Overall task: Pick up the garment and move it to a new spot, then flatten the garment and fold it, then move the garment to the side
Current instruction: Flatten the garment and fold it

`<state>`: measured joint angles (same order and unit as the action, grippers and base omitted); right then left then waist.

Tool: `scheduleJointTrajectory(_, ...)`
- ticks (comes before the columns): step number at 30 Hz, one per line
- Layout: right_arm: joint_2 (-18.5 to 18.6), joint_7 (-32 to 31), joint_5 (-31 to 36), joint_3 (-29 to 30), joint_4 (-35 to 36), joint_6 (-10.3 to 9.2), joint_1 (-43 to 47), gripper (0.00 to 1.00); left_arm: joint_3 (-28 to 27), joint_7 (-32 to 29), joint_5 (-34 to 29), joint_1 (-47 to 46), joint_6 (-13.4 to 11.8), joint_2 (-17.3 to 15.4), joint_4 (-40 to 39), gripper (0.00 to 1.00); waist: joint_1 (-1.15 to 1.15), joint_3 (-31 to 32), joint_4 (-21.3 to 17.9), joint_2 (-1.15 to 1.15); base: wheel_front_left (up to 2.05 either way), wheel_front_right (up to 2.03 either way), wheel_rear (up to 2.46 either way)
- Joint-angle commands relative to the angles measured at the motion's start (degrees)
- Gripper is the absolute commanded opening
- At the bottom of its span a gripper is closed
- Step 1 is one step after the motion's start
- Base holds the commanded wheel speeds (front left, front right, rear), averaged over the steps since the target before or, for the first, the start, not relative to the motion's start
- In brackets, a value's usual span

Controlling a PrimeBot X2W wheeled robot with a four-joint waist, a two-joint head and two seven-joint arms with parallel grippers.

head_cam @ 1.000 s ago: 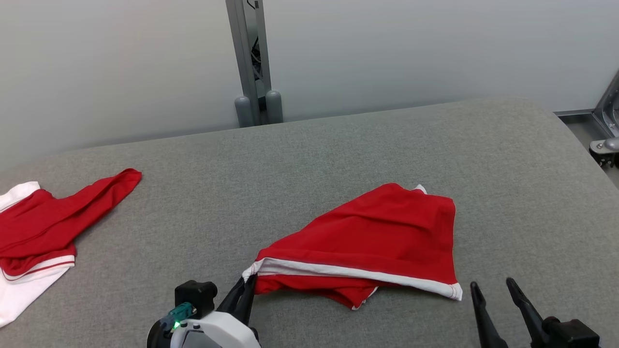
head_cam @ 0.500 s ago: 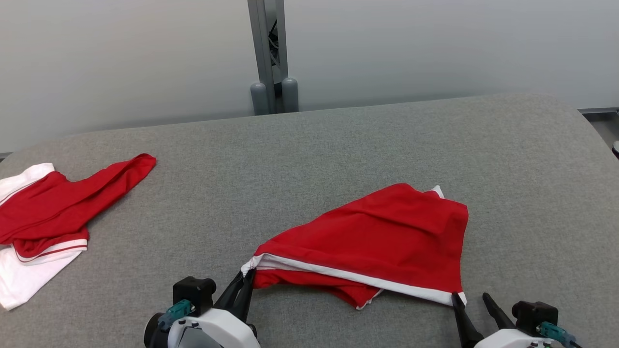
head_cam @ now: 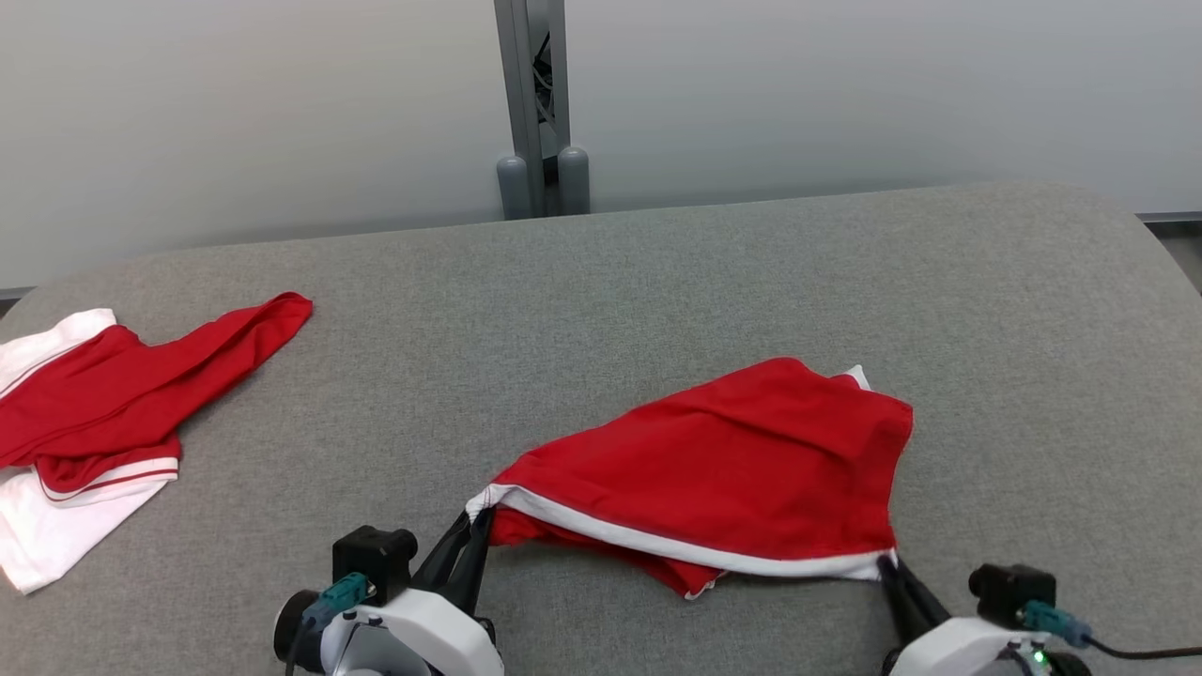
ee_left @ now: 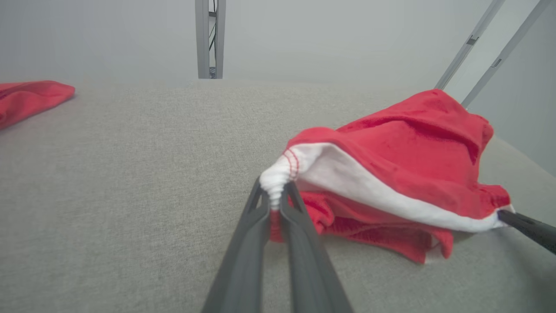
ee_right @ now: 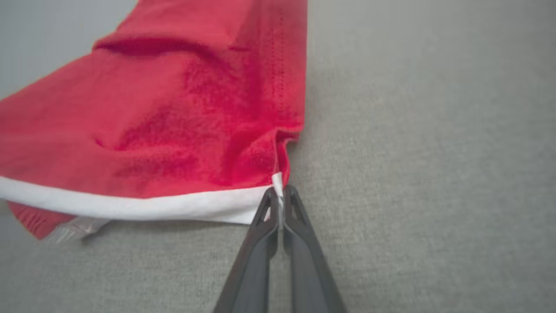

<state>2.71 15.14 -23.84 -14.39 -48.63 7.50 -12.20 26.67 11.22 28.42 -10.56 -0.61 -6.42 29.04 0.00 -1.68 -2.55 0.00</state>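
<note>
Gripping garment (head_cam: 742, 460) near table (head_cam: 657, 300) front edge, right of centre: left gripper (head_cam: 479, 521) clamped on 1 hem corner, right gripper (head_cam: 886, 565) on the other. Pick-up step in hand. Next, likely lift both evenly, keeping hem taut

Head view high over the table (head_cam: 657, 282); wrist views low, close to the same garment (head_cam: 732, 460).

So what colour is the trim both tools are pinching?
White band, on a red garment; clearest in left wrist view.
</note>
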Motion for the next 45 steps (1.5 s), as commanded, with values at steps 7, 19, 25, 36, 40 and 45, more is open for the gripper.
scheduleJointTrajectory(7,1.9,0.1,3.9,7.2,17.2,-0.01,2.4,0.00,0.4,2.2,-1.9,-2.4,1.7,-2.6,-4.9,0.00,0.00,2.3,-1.0,0.00,0.00,0.00,0.00)
scheduleJointTrajectory(19,9.3,-5.5,2.0,9.3,41.2,-0.01,-0.2,0.00,-0.1,-0.7,-2.6,-8.5,4.3,-7.2,-20.7,0.00,0.00,6.1,-2.4,0.00,0.00,0.00,0.00)
scheduleJointTrajectory(25,12.9,-11.3,1.6,11.6,50.7,-0.01,-4.4,0.00,-1.1,-4.7,-1.5,-14.2,5.2,-9.3,-28.4,0.00,0.00,7.5,-2.3,0.00,0.00,0.00,0.00)
scheduleJointTrajectory(36,14.7,-12.3,2.1,11.3,50.5,-0.01,-14.0,0.00,-0.6,-9.2,2.3,-23.9,7.3,-11.2,-26.1,0.00,0.00,5.5,-2.6,0.00,0.00,0.00,0.00)
scheduleJointTrajectory(40,15.8,-8.3,4.9,7.4,43.4,-0.01,-21.5,0.00,1.9,-9.8,3.4,-31.0,8.0,-12.0,-19.9,0.00,0.00,2.4,-3.0,0.00,0.00,0.00,0.00)
scheduleJointTrajectory(45,15.0,-3.8,6.6,1.4,29.2,-0.01,-38.6,0.00,7.7,-7.2,2.6,-46.8,8.0,-13.5,-8.8,0.00,0.00,-7.6,-3.3,0.00,0.00,0.00,0.00)
